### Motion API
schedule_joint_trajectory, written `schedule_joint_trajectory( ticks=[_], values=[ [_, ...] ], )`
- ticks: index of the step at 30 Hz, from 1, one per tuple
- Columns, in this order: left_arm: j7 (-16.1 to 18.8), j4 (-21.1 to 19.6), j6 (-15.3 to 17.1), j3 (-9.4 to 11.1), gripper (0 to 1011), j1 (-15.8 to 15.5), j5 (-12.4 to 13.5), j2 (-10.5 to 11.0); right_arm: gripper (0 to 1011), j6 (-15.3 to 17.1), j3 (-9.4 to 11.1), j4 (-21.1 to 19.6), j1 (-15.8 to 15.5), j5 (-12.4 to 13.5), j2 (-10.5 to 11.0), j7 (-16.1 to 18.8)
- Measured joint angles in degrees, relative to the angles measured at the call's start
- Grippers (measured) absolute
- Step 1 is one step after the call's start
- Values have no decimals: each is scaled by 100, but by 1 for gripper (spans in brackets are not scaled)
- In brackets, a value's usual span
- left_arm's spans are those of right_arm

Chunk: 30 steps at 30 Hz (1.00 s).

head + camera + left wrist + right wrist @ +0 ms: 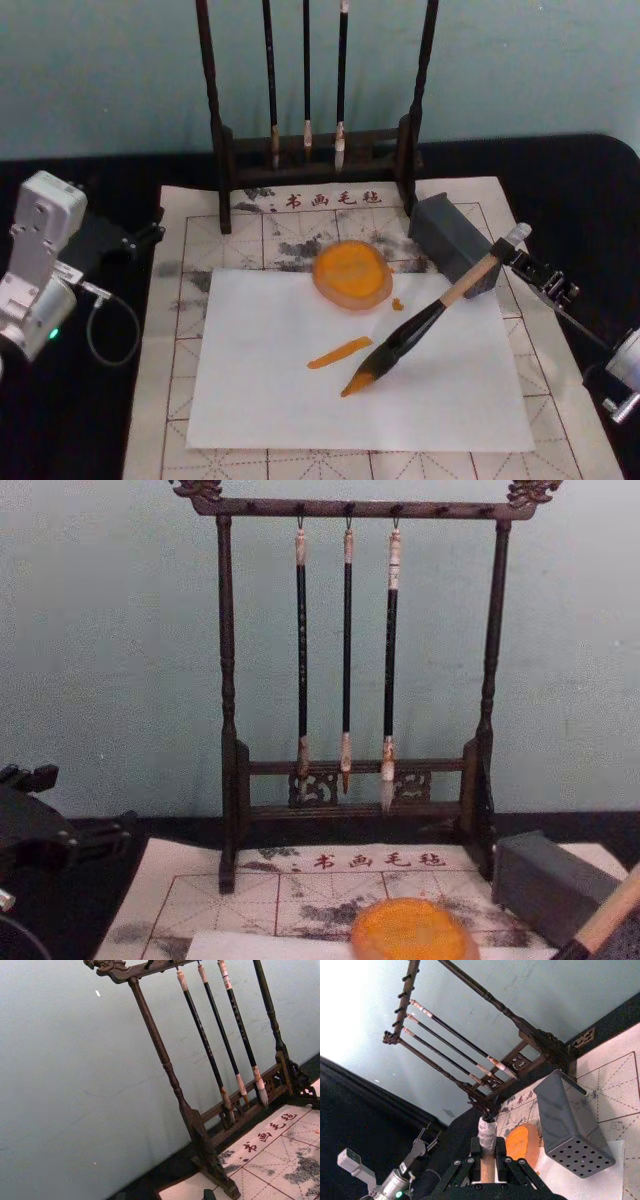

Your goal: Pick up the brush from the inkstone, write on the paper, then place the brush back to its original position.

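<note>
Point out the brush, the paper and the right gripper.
brush [420, 325], head view, on the black ferrule section.
paper [300, 400], head view, on a bare white area near its front edge.
right gripper [508, 252], head view, between the fingertips gripping the handle's end.

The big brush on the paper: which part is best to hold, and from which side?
Hold the brush by its bare tan handle near the top end, coming from the robot's right: it slants up that way, and its inked bristles rest on the paper. The right gripper is shut there; the left gripper sits parked at left.
</note>
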Motion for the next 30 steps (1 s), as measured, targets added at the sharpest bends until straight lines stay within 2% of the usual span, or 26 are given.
schedule_joint_trajectory(
  ticks=[30],
  values=[
    [0,0,0,0,1001,0,0,0,198,-47,128,72,-46,-65,-48,-52]
  ],
)
